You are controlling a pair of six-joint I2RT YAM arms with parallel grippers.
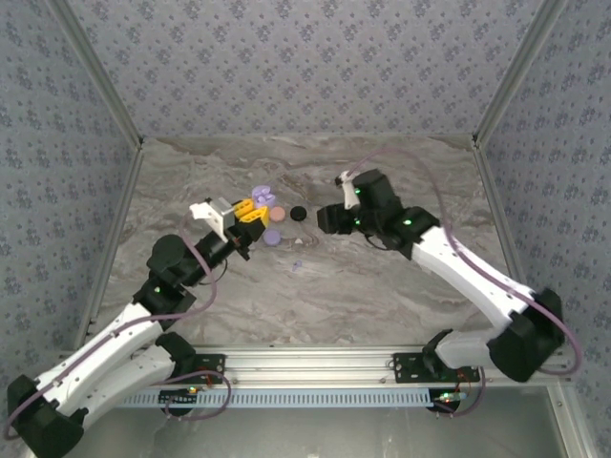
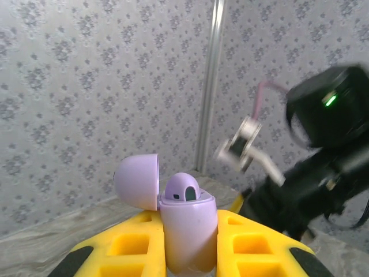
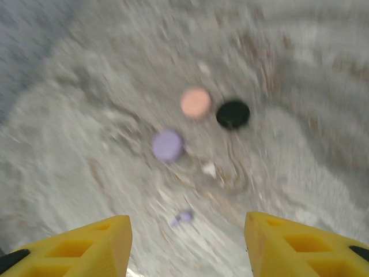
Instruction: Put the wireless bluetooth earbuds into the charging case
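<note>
Left gripper [image 1: 248,212] clamps the open lavender charging case [image 2: 185,231]; right gripper [image 3: 187,242], jaws parted, hangs above a lavender earbud [image 3: 183,217].

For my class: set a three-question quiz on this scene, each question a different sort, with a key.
1. True or false: the left gripper holds the pale lavender egg-shaped plastic charging case with its lid shut.
2. Which round flat disc lies nearest the tiny loose lavender earbud on the grey marbled table? A the black disc, B the salmon-pink disc, C the lavender disc.
3. Fill in: the right gripper has its yellow jaws ____.
Key: 1 false; 2 C; 3 open.
</note>
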